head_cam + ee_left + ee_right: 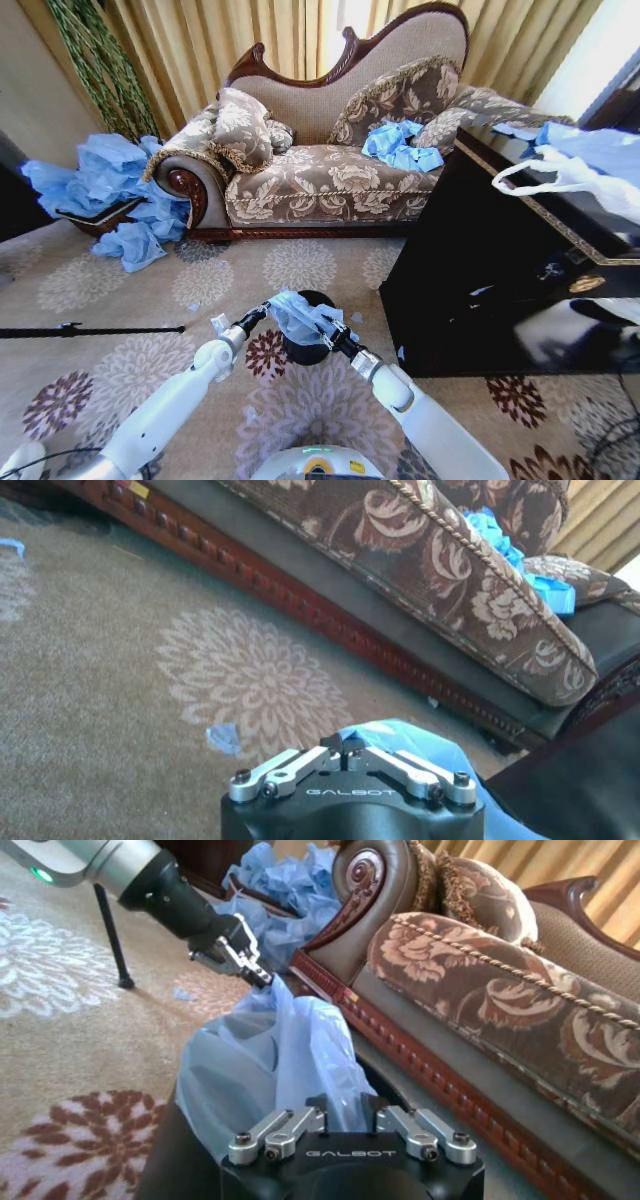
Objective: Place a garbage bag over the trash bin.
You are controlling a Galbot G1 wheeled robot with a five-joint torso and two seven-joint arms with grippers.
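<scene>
The small black trash bin (305,349) stands on the patterned carpet just in front of me. The light blue garbage bag (299,314) is stretched between my two grippers right above the bin's mouth. My left gripper (262,312) is shut on the bag's left edge; the right wrist view shows the left gripper (257,976) pinching a corner of the garbage bag (265,1065). My right gripper (338,338) is closing on the opposite edge, with the right gripper (345,1111) close over the bin's dark side (170,1166). In the left wrist view, the left gripper (346,756) holds blue film (405,739).
A floral sofa (320,170) stands behind the bin, with blue bags (400,145) on its seat. Heaped blue bags (110,190) lie at the left. A black cabinet (480,290) with a white bag (560,180) stands close on the right. A black rod (90,330) lies on the carpet.
</scene>
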